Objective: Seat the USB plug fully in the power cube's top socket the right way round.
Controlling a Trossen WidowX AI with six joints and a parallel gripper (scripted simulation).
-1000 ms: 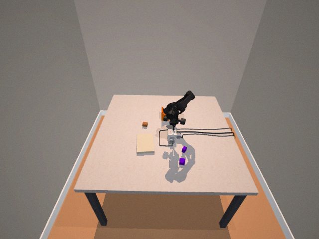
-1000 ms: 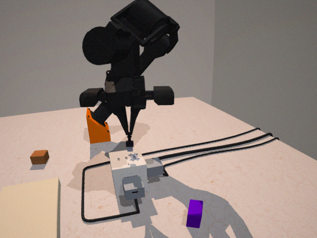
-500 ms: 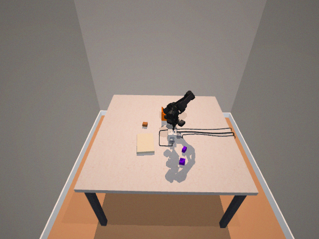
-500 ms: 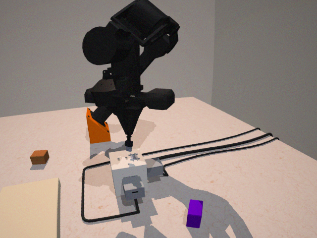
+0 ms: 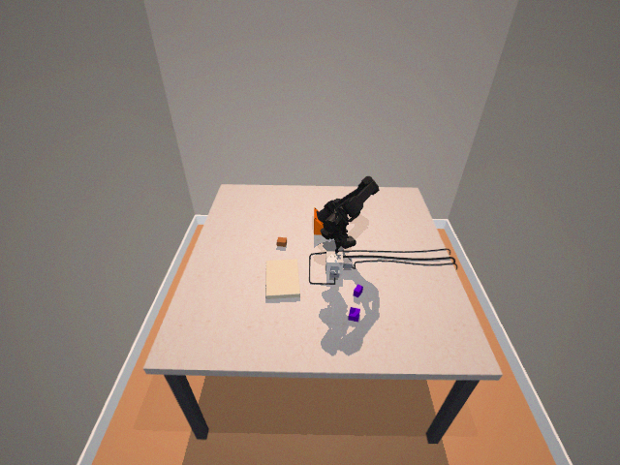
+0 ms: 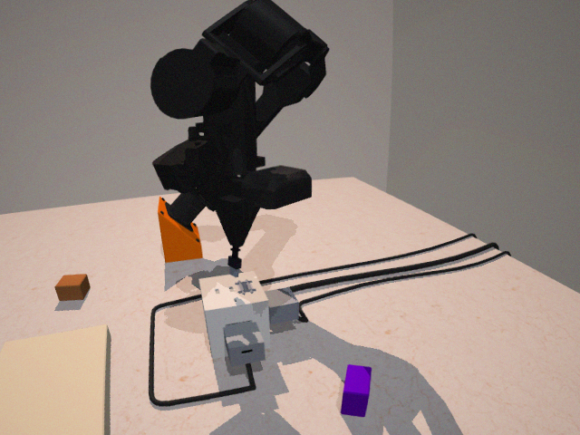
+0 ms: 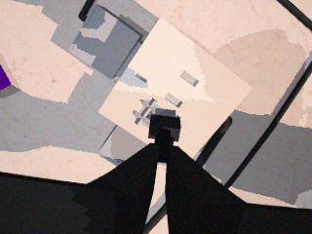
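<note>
The power cube is a pale box with slots in its top. The USB socket shows as a small grey metal frame on that top. My gripper points down and is shut on the USB plug. The plug is a small black body with a grey metal tip, out of the socket. In the exterior view its tip shows just above the cube's rear top edge; in the wrist view it lies beside the socket. The exact gap and which way round the tip faces are unclear.
Grey plugs sit on the cube's front and right sides. Black cables run right and loop left. Purple blocks, a brown block and a cream slab lie around.
</note>
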